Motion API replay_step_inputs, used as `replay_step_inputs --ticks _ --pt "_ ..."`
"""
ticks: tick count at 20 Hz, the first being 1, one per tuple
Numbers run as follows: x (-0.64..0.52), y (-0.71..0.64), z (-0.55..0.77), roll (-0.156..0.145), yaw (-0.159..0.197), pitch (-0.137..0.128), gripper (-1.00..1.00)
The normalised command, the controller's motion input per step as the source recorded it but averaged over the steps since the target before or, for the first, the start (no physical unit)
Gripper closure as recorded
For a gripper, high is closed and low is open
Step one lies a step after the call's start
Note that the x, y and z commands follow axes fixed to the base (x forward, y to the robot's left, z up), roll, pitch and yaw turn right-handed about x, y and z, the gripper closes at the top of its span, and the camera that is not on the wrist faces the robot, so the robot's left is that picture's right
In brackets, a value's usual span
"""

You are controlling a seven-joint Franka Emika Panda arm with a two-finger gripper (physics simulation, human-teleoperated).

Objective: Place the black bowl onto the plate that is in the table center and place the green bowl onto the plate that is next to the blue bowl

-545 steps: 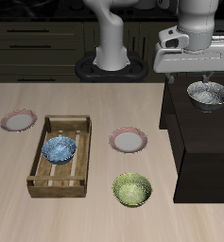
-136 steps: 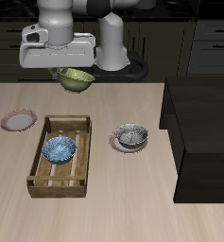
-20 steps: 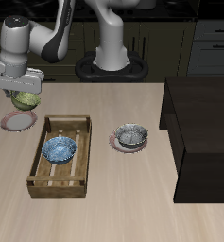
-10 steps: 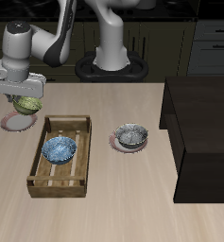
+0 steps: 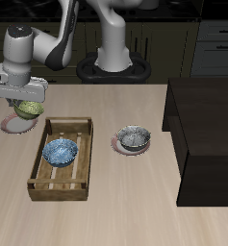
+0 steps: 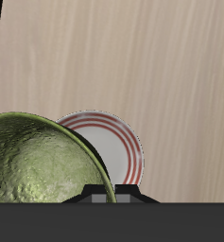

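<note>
Gripper [image 5: 26, 102] closed on rim of green bowl [image 5: 29, 110], bowl lifted, hanging just above red-rimmed plate [image 5: 16, 123] near table's [image 5: 106, 211] back edge. Contact between bowl and plate not discernible from exterior view. Fingers mostly hidden behind white gripper body; only dark tips seen at bowl's rim.

In wrist view: green bowl [image 6: 43, 161] big and close, olive mottled inside, overlapping part of plate [image 6: 112, 149]; white centre and red-striped rim showing beside bowl. Dark gripper part at bowl's edge, light wood grain all around plate.

Black bowl [image 5: 134, 139] seated on second plate [image 5: 118, 146] at table centre, upright, pink rim of plate peeking out around it. Well apart from gripper.

Blue bowl [image 5: 60, 151] inside wooden tray [image 5: 46, 184], slatted bottom, bowl toward tray's back half, upright. Tray between the two plates, nearer table's front edge than plate under green bowl. Plate under green bowl just beside tray's back corner.

Dark brown-black block [image 5: 205, 135] along table's far side from gripper, nothing on top. Robot base [image 5: 113, 65] at back, arm reaching across toward gripper. Dark cabinets behind.
</note>
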Motion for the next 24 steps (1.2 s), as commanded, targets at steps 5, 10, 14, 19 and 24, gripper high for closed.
replay_step_inputs --ticks 5,10,14,19,24 --pt "0.04 -0.12 -0.04 -0.034 0.002 0.008 1.0" --pt "0.04 -0.08 -0.18 -0.021 0.016 0.026 1.0" --pt "0.09 0.0 -0.25 -0.02 0.019 0.044 1.0" --pt "0.01 0.05 -0.22 -0.004 0.018 0.046 1.0" --pt "-0.09 0.11 -0.19 -0.007 0.039 0.057 -1.0"
